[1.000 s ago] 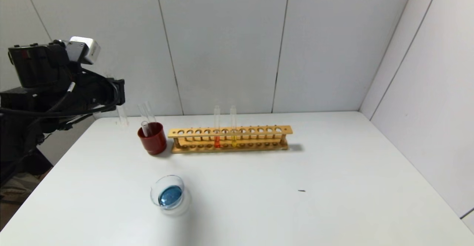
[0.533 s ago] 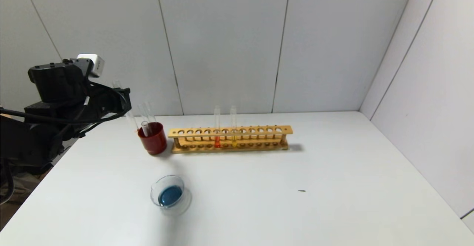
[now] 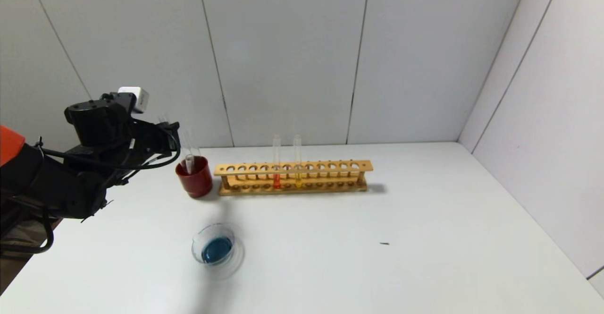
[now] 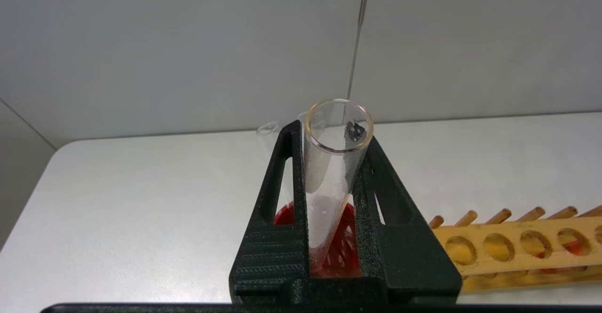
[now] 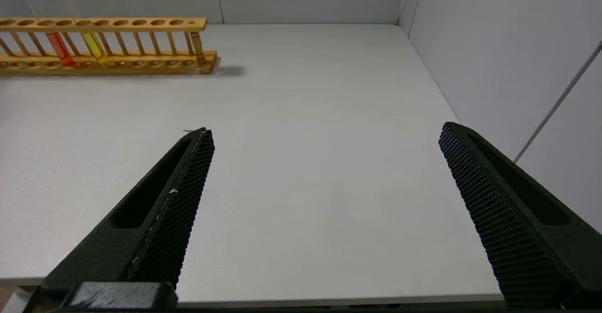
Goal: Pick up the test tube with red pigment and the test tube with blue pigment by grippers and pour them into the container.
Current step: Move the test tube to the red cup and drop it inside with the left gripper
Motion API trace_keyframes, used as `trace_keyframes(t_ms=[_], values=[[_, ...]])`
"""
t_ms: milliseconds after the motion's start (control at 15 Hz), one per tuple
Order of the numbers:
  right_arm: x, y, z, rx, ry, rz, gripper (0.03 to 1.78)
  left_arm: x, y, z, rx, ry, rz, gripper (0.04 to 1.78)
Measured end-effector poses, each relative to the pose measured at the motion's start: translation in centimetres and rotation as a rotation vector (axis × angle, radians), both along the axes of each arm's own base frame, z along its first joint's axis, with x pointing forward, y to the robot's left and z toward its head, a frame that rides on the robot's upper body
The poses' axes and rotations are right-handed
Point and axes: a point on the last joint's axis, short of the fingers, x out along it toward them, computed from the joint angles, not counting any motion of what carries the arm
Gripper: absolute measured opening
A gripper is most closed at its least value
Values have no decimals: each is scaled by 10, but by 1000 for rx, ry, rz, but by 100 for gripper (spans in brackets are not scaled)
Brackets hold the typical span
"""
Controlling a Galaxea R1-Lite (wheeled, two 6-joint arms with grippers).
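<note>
My left gripper (image 3: pixel 172 129) is shut on a clear glass test tube (image 4: pixel 329 181) with no coloured liquid showing in it. It holds the tube tilted, its round bottom in the dark red cup (image 3: pixel 194 178), which also shows in the left wrist view (image 4: pixel 345 252). No tube with teal-blue liquid shows. The container (image 3: pixel 194 247), a shallow glass dish, holds blue liquid near the table's front. The test tube with red pigment (image 3: pixel 276 163) stands upright in the wooden rack (image 3: pixel 292 168) and also shows in the right wrist view (image 5: pixel 60 48). My right gripper (image 5: pixel 324 134) is open and empty over the table's right part.
A tube with yellow liquid (image 3: pixel 297 163) stands in the rack beside the red one. Clear tubes (image 3: pixel 189 162) stand in the red cup. Walls close the table at the back and right. A small dark speck (image 3: pixel 384 243) lies on the table.
My left arm has moved right and down with the clear tube, from just left of the red cup into it. The dish, the rack and the right gripper have not moved.
</note>
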Motion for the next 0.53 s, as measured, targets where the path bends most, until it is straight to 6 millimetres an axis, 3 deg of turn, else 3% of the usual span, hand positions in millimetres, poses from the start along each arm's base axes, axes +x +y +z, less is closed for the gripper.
trace_keyframes(t_ms=[533], values=[[0,0,0,0,0,0,175,12,0,-22,7,-18,-4,39]])
